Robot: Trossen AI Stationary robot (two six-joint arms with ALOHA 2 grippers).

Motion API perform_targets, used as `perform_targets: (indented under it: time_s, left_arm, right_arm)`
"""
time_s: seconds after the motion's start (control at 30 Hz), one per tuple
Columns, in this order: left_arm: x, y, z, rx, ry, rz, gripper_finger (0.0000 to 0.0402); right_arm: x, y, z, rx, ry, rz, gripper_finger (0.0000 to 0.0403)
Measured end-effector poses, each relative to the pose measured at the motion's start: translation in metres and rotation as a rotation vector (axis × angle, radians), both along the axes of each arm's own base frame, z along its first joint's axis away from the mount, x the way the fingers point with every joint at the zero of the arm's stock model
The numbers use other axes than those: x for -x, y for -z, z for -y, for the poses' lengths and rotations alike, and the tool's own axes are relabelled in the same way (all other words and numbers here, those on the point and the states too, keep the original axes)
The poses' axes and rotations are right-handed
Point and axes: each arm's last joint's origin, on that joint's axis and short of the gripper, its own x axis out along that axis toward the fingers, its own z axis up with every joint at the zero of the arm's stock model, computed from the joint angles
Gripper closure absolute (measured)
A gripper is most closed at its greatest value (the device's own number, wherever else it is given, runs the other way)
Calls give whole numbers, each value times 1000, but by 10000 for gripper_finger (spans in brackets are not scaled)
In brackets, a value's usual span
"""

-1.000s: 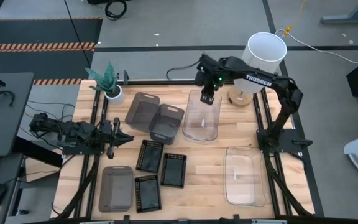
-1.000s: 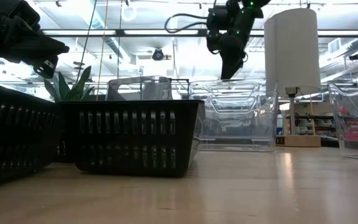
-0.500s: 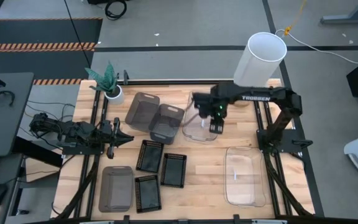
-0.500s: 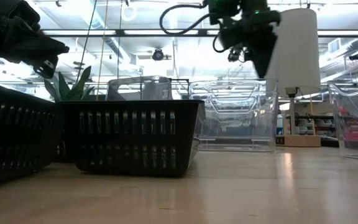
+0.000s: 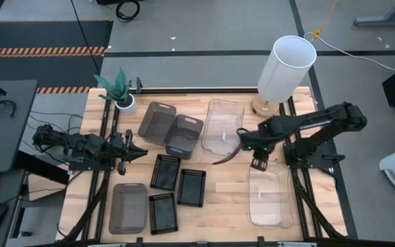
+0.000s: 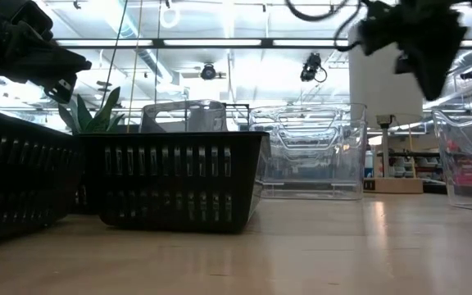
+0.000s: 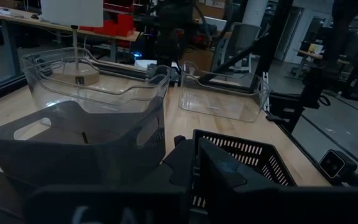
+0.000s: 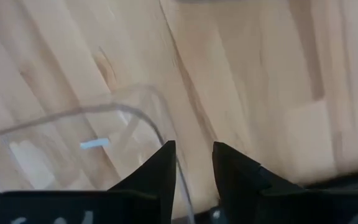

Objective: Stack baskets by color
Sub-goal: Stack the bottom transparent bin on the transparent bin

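My right gripper [image 5: 258, 163] points down, open, over the far left corner of a single clear basket [image 5: 271, 199] at the near right. In the right wrist view its fingers [image 8: 191, 155] stand on either side of that basket's rim [image 8: 135, 109], well above it. More clear baskets sit nested [image 5: 223, 127] at the far middle. Two grey baskets [image 5: 158, 120] [image 5: 184, 135] stand to their left, and a third [image 5: 129, 207] is near left. Three black slotted baskets [image 5: 164, 171] [image 5: 191, 186] [image 5: 162, 213] lie at the near middle. My left gripper [image 5: 137, 152] waits shut at the left edge.
A white cylindrical lamp [image 5: 286, 65] stands at the far right, just behind my right arm. A small potted plant [image 5: 118, 89] is at the far left corner. Bare wood shows between the black baskets and the single clear basket.
My right gripper has swung from above the nested clear baskets toward the table's near and right edges. It has sunk a little and rolled about its own axis. It now hangs over the single clear basket's far left corner. No basket has moved.
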Motion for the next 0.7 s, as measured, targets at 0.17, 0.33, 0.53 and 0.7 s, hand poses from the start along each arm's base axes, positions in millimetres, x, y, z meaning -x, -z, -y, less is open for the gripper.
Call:
perform_targets:
  time_s: [0.17, 0.33, 0.53, 0.7]
  left_arm:
    - [0, 0, 0, 0, 0, 0, 376]
    - [0, 0, 0, 0, 0, 0, 371]
    - [0, 0, 0, 0, 0, 0, 366]
    - [0, 0, 0, 1, 0, 1, 372]
  right_arm:
    - [15, 3, -9, 3, 75, -5, 287]
    - [26, 5, -17, 19, 88, -16, 270]
    - [34, 16, -24, 114, 30, -21, 233]
    - [38, 37, -29, 93, -9, -36, 222]
